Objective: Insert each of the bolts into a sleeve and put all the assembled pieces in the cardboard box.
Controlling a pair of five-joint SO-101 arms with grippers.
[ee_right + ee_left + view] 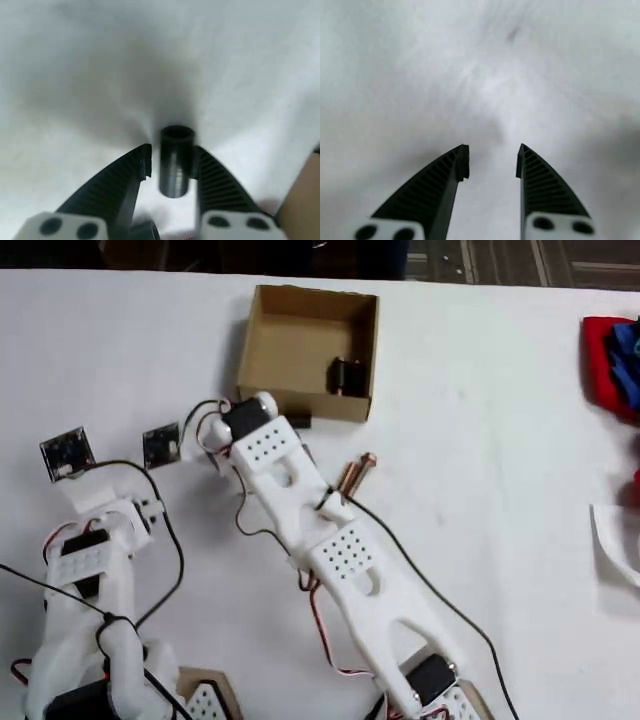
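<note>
White counter (480, 540) carries the box (262, 340), which holds one dark piece (347, 375), judged to be an assembled one. Bolts (355, 472) lie loose near the box, on the arms' side. The right hand (172, 161), by the box's corner, is spread around an upright sleeve (176, 165) and is not pinching it. The left hand (492, 162) is spread and empty. Most of the work remains.

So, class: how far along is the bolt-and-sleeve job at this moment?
Done: one dark piece lies in the cardboard box. In hand: the right gripper sits open around an upright sleeve. Left: the bolts lie loose on the table, none in a sleeve; the left gripper is open and empty.
</note>
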